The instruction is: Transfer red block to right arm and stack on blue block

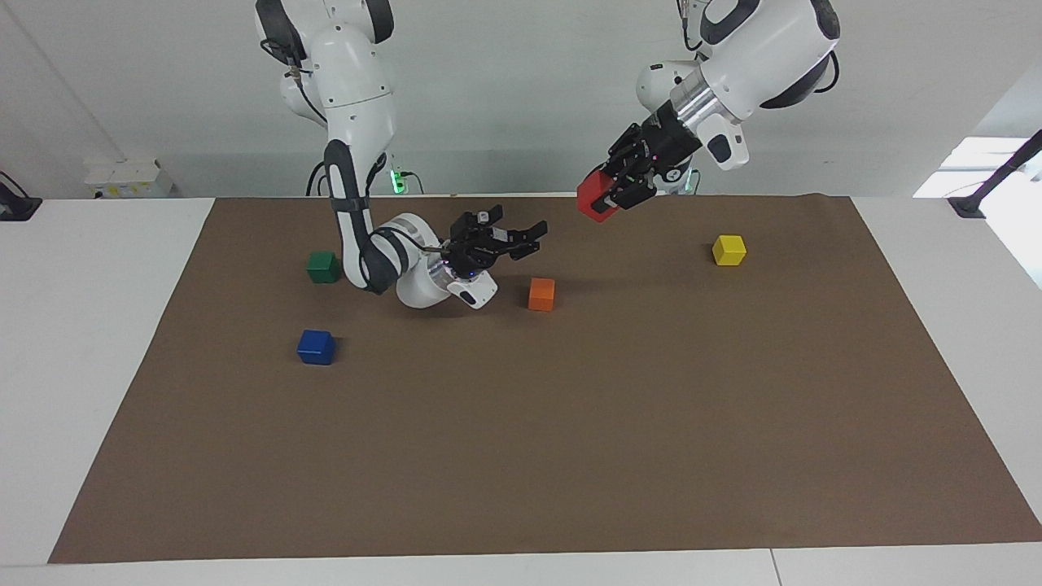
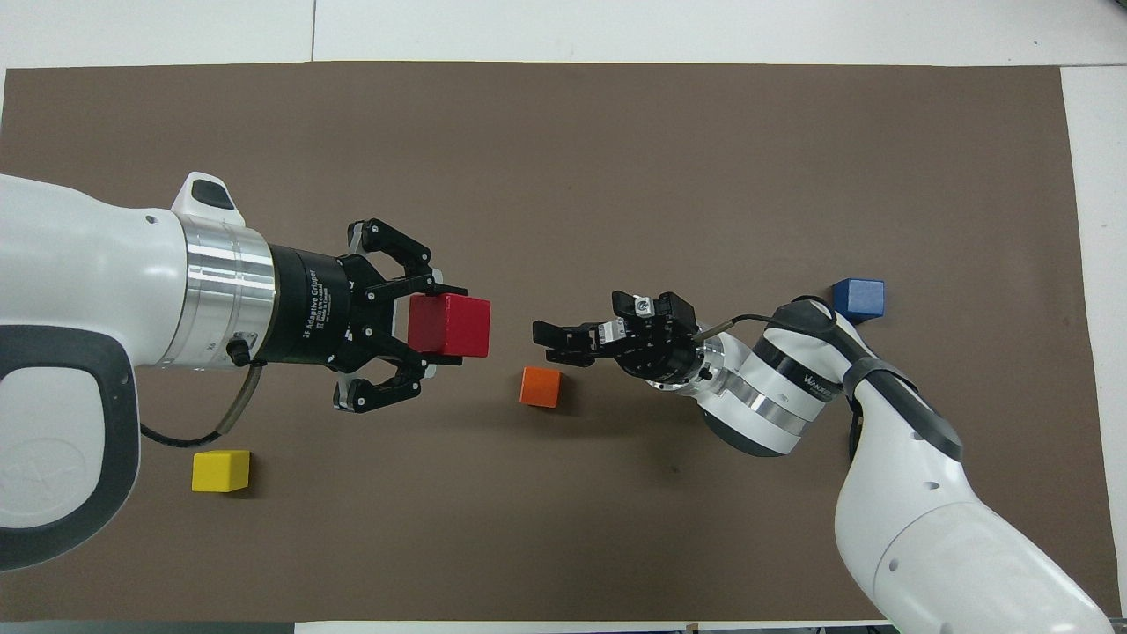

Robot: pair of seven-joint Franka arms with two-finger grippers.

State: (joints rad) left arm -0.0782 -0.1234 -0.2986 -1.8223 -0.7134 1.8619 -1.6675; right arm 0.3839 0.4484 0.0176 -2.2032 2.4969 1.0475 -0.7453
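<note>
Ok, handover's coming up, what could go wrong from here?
1. The left claw grips the red block by one end only, up in the air; a bump from the open right claw might knock it loose.
2. The orange block sits on the mat well below the meeting point; a low right claw could nudge it.
3. The blue block lies beside the right arm's elbow, so the swing back may be tight.
</note>
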